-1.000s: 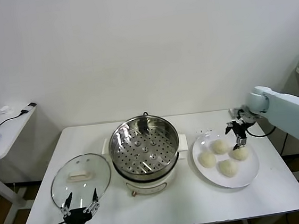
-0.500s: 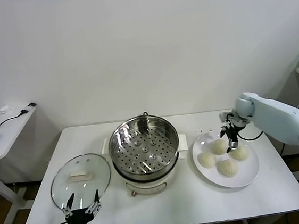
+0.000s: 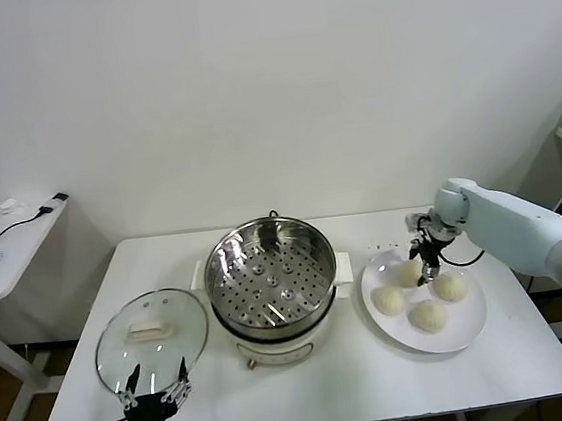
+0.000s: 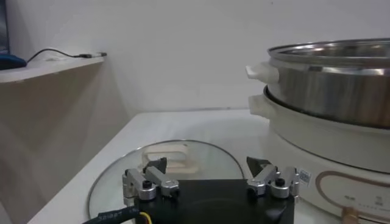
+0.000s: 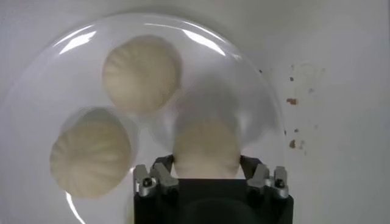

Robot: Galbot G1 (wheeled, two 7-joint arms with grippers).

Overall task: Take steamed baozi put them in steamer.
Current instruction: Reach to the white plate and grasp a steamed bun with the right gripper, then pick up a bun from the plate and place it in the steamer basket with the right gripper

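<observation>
Reaching in from the right with its wrist angled down, the right end effector (image 3: 428, 273) straddles one of four steamed baozi (image 5: 206, 146) on the white plate (image 3: 472, 333), fingers (image 5: 152, 180) flanking it; contact is unclear. The left end effector (image 3: 152, 397) sits open near the glass lid (image 3: 151, 334), beside the steamer (image 3: 270, 272).

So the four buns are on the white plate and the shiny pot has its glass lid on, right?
Not quite. The steamer is open: its holey tray shows in the head view, and the glass lid lies flat on the table beside it. The four baozi are on the white plate, with the right pincer over one.
</observation>
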